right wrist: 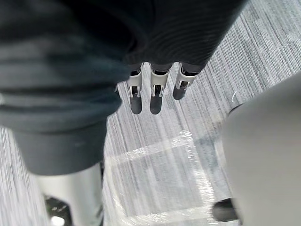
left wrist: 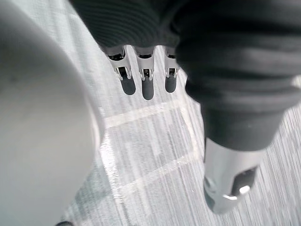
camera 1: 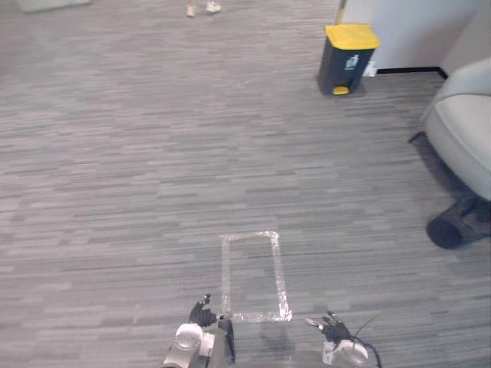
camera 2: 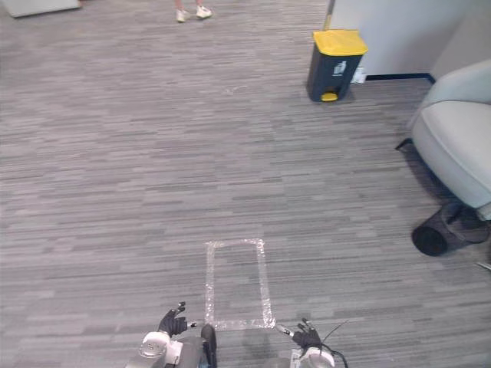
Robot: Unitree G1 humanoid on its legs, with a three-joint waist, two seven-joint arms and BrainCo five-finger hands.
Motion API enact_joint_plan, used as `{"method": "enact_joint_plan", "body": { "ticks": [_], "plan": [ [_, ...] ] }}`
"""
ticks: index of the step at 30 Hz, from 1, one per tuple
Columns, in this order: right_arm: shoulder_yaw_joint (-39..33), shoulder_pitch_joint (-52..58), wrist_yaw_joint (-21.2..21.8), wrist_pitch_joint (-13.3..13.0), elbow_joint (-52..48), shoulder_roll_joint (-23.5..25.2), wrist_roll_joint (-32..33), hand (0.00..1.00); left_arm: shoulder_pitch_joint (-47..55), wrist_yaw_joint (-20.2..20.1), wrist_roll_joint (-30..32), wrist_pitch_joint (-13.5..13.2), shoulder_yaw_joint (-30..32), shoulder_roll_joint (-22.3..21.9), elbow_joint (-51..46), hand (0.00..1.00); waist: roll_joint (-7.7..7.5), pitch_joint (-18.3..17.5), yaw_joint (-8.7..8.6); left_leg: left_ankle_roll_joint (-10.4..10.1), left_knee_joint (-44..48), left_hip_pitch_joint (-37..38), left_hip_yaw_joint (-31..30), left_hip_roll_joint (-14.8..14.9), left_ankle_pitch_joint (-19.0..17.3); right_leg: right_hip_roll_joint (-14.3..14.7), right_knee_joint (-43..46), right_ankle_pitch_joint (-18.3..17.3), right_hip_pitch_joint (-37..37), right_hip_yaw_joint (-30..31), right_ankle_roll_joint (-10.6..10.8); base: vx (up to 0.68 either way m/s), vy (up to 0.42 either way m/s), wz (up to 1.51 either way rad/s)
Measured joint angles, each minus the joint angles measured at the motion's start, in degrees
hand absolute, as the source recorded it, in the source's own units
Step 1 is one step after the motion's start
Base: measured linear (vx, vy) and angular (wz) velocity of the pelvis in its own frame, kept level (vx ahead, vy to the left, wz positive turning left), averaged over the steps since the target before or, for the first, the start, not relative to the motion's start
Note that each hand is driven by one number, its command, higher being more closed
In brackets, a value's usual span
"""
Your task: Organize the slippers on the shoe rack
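My left hand hangs low at the bottom of the head views, just left of a rectangle of clear tape stuck on the grey carpet. In its wrist view the fingers point straight down over that tape, open and holding nothing, with the thumb apart. To the right of the rectangle's near corner is my right hand. Its fingers are likewise straight and empty above the tape.
A dark bin with a yellow lid stands by the wall at the far right. A pale armchair fills the right edge, with a black round basket lying beside it. A person's feet show at the far top.
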Motion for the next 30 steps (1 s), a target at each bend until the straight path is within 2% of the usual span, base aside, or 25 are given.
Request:
{"method": "enact_joint_plan", "body": {
  "ticks": [1, 2, 3, 4, 5, 6, 8, 9, 10, 11, 12, 13, 14, 16, 17, 18, 19, 21, 22, 24, 25, 26, 28, 29, 30],
  "plan": [
    [0.0, 0.0, 0.0, 0.0, 0.0, 0.0, 0.0, 0.0, 0.0, 0.0, 0.0, 0.1, -0.2, 0.2, 0.2, 0.0, -0.09, -0.1, -0.01, 0.3, -0.1, 0.8, 0.6, 0.0, -0.2, 0.0, 2.3, 0.0, -0.6, -0.1, 0.4, 0.42, 0.24, -0.74],
    [0.0, -0.1, 0.1, -0.4, -0.1, -0.2, 0.0, 0.0, 0.1, 0.0, 0.0, 0.3, -1.2, 1.1, 1.4, 0.0, 0.06, -0.1, -0.1, 1.1, -2.1, 5.3, 2.1, -0.2, -0.7, -0.5, 9.0, -0.4, -3.2, -4.2, 1.0, 0.42, 0.178, -0.6],
    [0.1, -0.2, 0.1, -0.5, -0.1, -0.5, -0.1, 0.0, 0.2, 0.1, 0.0, 0.4, -1.5, 1.4, 2.2, 0.0, 0.53, -0.2, -0.29, 1.2, -5.1, 9.1, 3.3, -0.1, -0.7, -1.6, 11.5, -1.4, -5.1, -10.5, -0.1, 0.5, 0.204, -0.6],
    [0.2, -0.3, 0.1, -0.6, -0.1, -0.6, -0.1, 0.0, 0.2, 0.1, 0.0, 0.4, -1.7, 1.5, 2.2, 0.0, 0.66, -0.1, -0.27, 1.2, -6.3, 10.1, 3.6, -0.1, -0.7, -1.9, 11.8, -1.7, -5.7, -12.2, -0.6, 0.4, 0.114, -0.5],
    [0.3, -0.6, 0.1, -0.6, -0.2, -0.8, -0.1, 0.0, 0.4, 0.1, 0.0, 0.6, -1.7, 1.8, 2.2, 0.0, 0.98, -0.1, -0.31, 1.1, -9.8, 13.3, 4.4, -0.1, -0.7, -2.3, 11.7, -2.8, -8.0, -17.7, -2.4, 0.39, 0.08, -0.42],
    [0.3, -0.7, 0.1, -0.7, -0.4, -0.9, -0.1, 0.0, 0.5, 0.1, 0.0, 0.9, -1.7, 1.8, 2.2, 0.0, 1.11, 0.1, -0.51, 1.1, -11.7, 15.0, 5.0, 0.1, -0.7, -2.2, 9.5, -3.8, -10.0, -21.4, -3.0, 0.39, 0.057, -0.37],
    [0.3, -0.9, 0.1, -1.0, -0.9, -1.1, -0.1, 0.0, 0.5, 0.0, 0.0, 1.3, -1.8, 1.6, 2.3, 0.0, 1.65, 0.4, -1.05, 1.1, -13.0, 16.4, 5.3, 0.7, -0.7, -1.5, 5.7, -4.0, -12.1, -24.7, -3.4, 0.38, -0.003, -0.25],
    [0.3, -1.8, 0.1, -1.1, -1.3, -1.8, 0.0, 0.0, 0.2, 0.0, 0.0, 1.3, -2.3, 1.3, 2.3, 0.0, 2.85, 1.2, -1.47, 1.1, -14.1, 18.5, 6.6, 1.9, -0.7, 0.3, -2.0, -2.3, -14.4, -27.6, -4.6, 0.46, -0.042, -0.29],
    [0.3, -1.8, 0.1, -1.1, -1.5, -1.8, 0.0, 0.0, 0.2, -0.1, 0.0, 1.2, -3.1, 1.5, 2.2, 0.0, 2.65, 1.1, -1.56, 1.0, -14.3, 19.4, 6.5, 1.5, -0.8, 1.2, -8.1, 1.3, -14.6, -28.7, -5.5, 0.47, -0.055, -0.24],
    [0.3, -1.6, 0.0, -1.1, -1.5, -1.8, 0.0, 0.0, 0.3, -0.1, 0.0, 1.2, -3.3, 1.6, 2.2, 0.0, 2.39, 1.1, -1.55, 0.9, -14.3, 19.8, 6.6, 1.3, -0.8, 1.3, -10.1, 3.0, -14.5, -28.7, -6.0, 0.33, -0.082, -0.12],
    [0.0, -0.6, 0.2, -1.2, -2.0, -2.0, 0.5, 0.0, 0.6, -0.4, 0.5, 1.3, -3.0, 1.0, 2.9, 0.0, 1.47, 0.4, -1.72, -1.7, -14.6, 22.0, 6.0, 0.1, -2.3, 1.3, -13.5, 10.1, -14.7, -27.8, -10.4, 0.5, -0.109, -0.19],
    [-0.2, -0.7, 0.0, -1.3, -2.1, -3.1, 0.3, 0.0, 0.4, -0.5, 0.9, 1.2, -2.7, -0.7, 3.3, 0.0, 4.38, -0.3, -1.65, -2.9, -13.2, 21.9, 5.8, 2.3, -2.7, 2.4, -12.5, 8.5, -14.8, -28.5, -10.2, 0.41, -0.094, -0.15],
    [-0.2, -0.7, 0.0, -1.3, -2.1, -3.2, 0.3, 0.0, 0.4, -0.6, 1.1, 1.1, -2.9, -0.9, 3.3, 0.0, 4.59, -0.4, -1.73, -3.1, -12.2, 21.4, 5.6, 2.4, -2.6, 2.4, -12.6, 7.8, -14.7, -28.5, -10.1, 0.42, -0.109, -0.07],
    [-0.8, -0.7, 0.0, -1.3, -2.2, -3.8, 0.3, 0.0, -0.7, -0.5, 1.1, 1.1, -2.9, -2.6, 3.3, 0.0, 5.56, -0.2, -2.02, -5.7, -1.6, 17.3, 4.5, 3.5, -1.1, 2.4, -13.3, 6.0, -13.2, -28.4, -10.3, 0.38, -0.148, 0.0],
    [-1.3, -0.6, -0.1, -1.2, -2.0, -3.7, 0.4, 0.0, -0.7, -0.7, 1.1, 1.1, -2.8, -3.4, 3.1, 0.0, 5.77, 0.2, -2.03, -9.7, 12.0, 12.8, 3.0, 6.2, 2.2, 3.1, -16.1, 5.2, -8.8, -27.9, -10.8, 0.42, -0.134, -0.12],
    [-1.3, -0.6, -0.1, -1.0, -1.8, -3.8, 0.4, 0.0, -0.5, -0.7, 1.1, 1.1, -2.8, -3.5, 3.0, 0.0, 5.62, 0.3, -1.95, -9.8, 14.6, 12.1, 3.0, 6.7, 2.2, 3.4, -16.8, 5.0, -7.7, -27.9, -10.8, 0.48, -0.118, -0.29],
    [-1.3, -0.1, -0.2, -0.7, -1.5, -3.6, 0.4, 0.0, 0.0, -1.3, 1.1, 1.0, -2.6, -3.7, 1.6, 0.0, 5.06, 0.8, -1.71, -10.7, 23.2, 10.1, 3.2, 8.6, 1.0, 4.1, -19.0, 4.2, -3.0, -27.0, -11.3, 0.36, -0.034, -0.33],
    [-1.3, 0.3, -0.4, -0.6, -1.5, -3.2, 0.4, 0.0, 0.3, -1.3, 1.0, 0.8, -2.5, -3.7, 0.3, 0.0, 4.48, 0.9, -1.5, -7.6, 26.2, 6.8, 4.2, 9.2, -0.8, 4.2, -21.6, 3.6, 1.4, -24.7, -10.9, 0.3, -0.002, -0.48],
    [-1.3, 0.3, -0.4, -0.6, -1.4, -3.1, 0.4, 0.0, 0.3, -1.4, 1.0, 0.8, -2.4, -3.7, 0.2, 0.0, 4.47, 0.9, -1.42, -7.2, 25.9, 6.0, 4.4, 9.2, -1.2, 4.3, -22.0, 3.5, 1.9, -24.1, -10.8, 0.24, 0.066, -0.73],
    [-1.2, -0.2, -0.5, -0.4, -0.4, -2.7, 0.6, 0.0, 0.3, -1.4, 1.0, 0.8, -1.3, -3.6, -0.2, 0.0, 4.49, 0.9, -0.77, -5.9, 17.5, 2.2, 2.8, 8.2, -3.2, 4.3, -23.2, 3.8, 3.2, -19.2, -10.1, 0.23, 0.119, -0.98],
    [-1.0, -0.3, -0.5, -0.3, -0.4, -2.6, 0.6, 0.0, 0.3, -1.4, 1.0, 0.8, -1.0, -3.6, -0.3, 0.0, 4.48, 0.9, -0.6, -5.9, 14.9, 1.9, 2.0, 7.7, -3.2, 4.3, -23.2, 3.8, 3.3, -18.2, -9.9, 0.24, 0.194, -1.37],
    [-0.5, -0.5, -0.5, -0.3, -0.4, -2.6, 0.6, 0.0, 0.2, -1.2, 1.0, 0.3, -1.0, -3.5, -0.3, 0.0, 4.38, 1.0, -0.21, -6.0, 4.9, 1.2, -6.4, 4.5, -3.1, 4.1, -23.2, 3.9, 3.3, -13.8, -8.8, 0.21, 0.19, -1.32],
    [-0.2, -0.5, -0.5, -0.4, -0.4, -2.6, 0.6, 0.0, 0.2, -1.2, 1.0, 0.1, -1.0, -3.5, -0.3, 0.0, 4.43, 0.9, 0.04, -6.6, -1.2, 1.4, -14.4, 2.2, -2.2, 4.2, -23.1, 3.7, 3.2, -10.5, -7.3, 0.18, 0.202, -1.24],
    [0.5, -0.3, -0.5, -0.5, -0.3, -3.0, 0.5, 0.0, 0.4, -1.2, 1.0, 0.0, -1.0, -3.6, -0.1, 0.0, 5.04, 0.6, 0.11, -6.7, -5.3, 1.4, -20.1, 1.9, 1.7, 5.2, -23.0, 3.4, 3.0, -7.7, -5.5, 0.18, 0.236, -1.23],
    [0.7, -0.4, -0.6, -0.5, 0.0, -3.0, 0.6, 0.0, 0.1, -1.2, 0.9, -0.1, -1.1, -3.0, 0.2, 0.0, 4.9, 0.5, 0.26, -7.0, -4.5, 1.5, -20.2, 1.7, 3.7, 5.5, -23.0, 3.1, 3.0, -4.4, -3.6, 0.16, 0.239, -1.15]
  ]
}}
